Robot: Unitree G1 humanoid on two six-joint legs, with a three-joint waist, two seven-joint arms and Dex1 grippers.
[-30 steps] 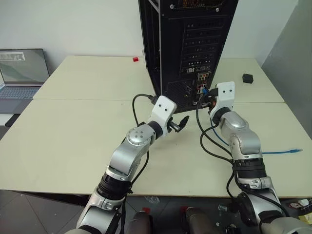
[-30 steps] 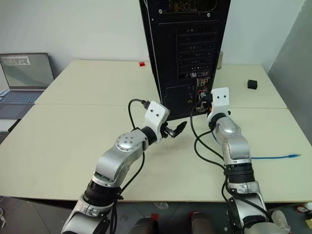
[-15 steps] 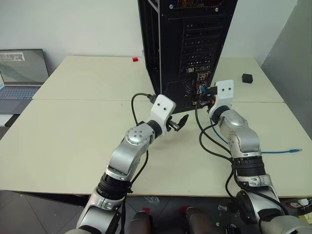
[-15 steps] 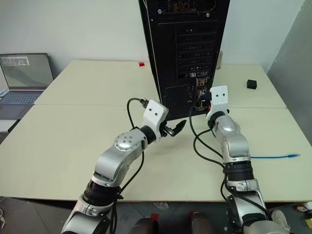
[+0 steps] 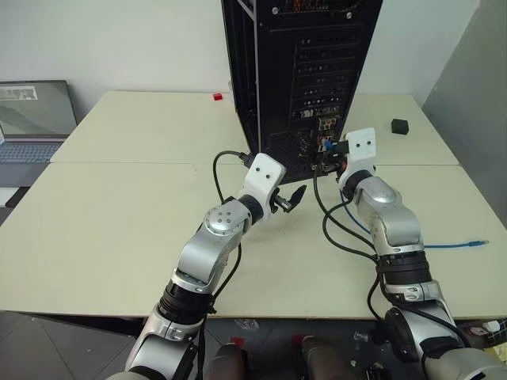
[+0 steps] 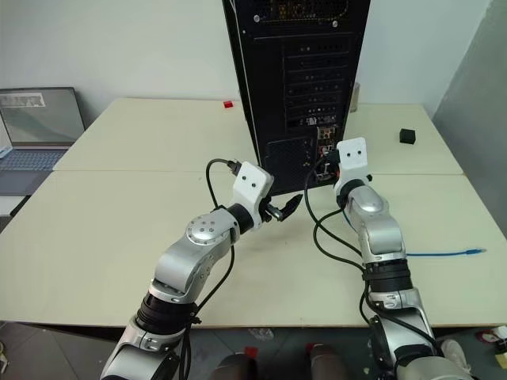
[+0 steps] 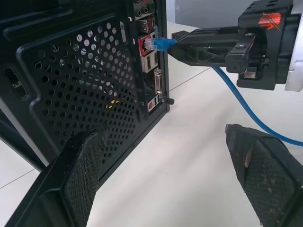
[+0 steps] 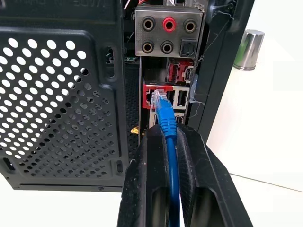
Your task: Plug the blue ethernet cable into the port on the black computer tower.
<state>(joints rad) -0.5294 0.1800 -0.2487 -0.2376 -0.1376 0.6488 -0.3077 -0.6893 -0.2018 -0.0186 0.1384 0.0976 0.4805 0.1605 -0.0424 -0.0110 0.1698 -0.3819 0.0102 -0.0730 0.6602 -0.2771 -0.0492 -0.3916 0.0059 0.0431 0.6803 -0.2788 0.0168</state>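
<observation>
Head views: your tower (image 5: 305,79) stands upright on the table (image 5: 119,206). Your right gripper (image 5: 339,152) sits at its rear panel; the cable (image 5: 444,247) trails away from the tower.

Left wrist view: your left gripper (image 7: 165,175) hangs with fingers wide apart, holding nothing, just beside the tower's vent.

Right wrist view: your right fingers (image 8: 149,189) are clamped on the cable, its plug tip at the port (image 8: 150,98) in the tower's panel.

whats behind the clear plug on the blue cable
Directly behind the plug sits the port, a red-framed socket on the black computer tower. The plug's tip covers the socket's opening, so how far it has entered cannot be seen.
</observation>
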